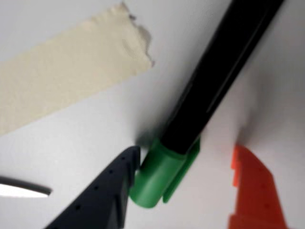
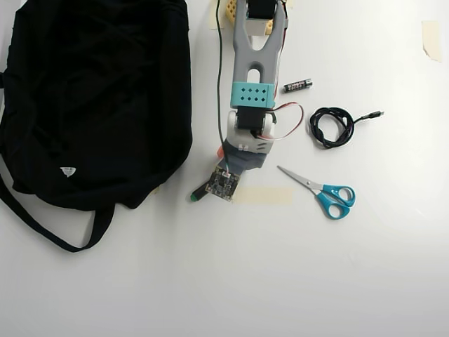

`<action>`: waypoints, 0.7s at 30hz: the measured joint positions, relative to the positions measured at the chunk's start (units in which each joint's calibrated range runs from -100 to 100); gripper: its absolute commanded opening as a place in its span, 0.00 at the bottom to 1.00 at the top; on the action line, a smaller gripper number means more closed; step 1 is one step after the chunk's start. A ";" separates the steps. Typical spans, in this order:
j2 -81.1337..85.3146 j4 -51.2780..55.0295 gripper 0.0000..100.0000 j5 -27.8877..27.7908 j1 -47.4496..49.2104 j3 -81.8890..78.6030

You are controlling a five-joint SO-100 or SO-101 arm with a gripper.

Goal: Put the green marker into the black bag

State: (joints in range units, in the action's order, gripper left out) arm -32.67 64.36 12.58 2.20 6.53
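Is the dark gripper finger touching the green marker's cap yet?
Touching. In the wrist view the dark finger tip meets the side of the green marker at its cap with no gap visible; the orange finger stands clear on the other side.

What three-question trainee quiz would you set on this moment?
1. True or false: the green marker already lies inside the black bag.
2. In the overhead view, what lies right of the arm? A the scissors; B a cup; C the black bag.
3. Fill in: in the wrist view the gripper is ___ around the marker's cap.
Key: 1 false; 2 A; 3 open.
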 measured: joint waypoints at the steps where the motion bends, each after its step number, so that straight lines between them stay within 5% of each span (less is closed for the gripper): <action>1: 0.00 0.00 0.24 0.00 0.00 0.16; 21: 0.08 0.60 0.12 0.10 0.07 0.24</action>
State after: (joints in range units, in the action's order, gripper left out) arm -32.59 64.96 12.67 2.28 6.76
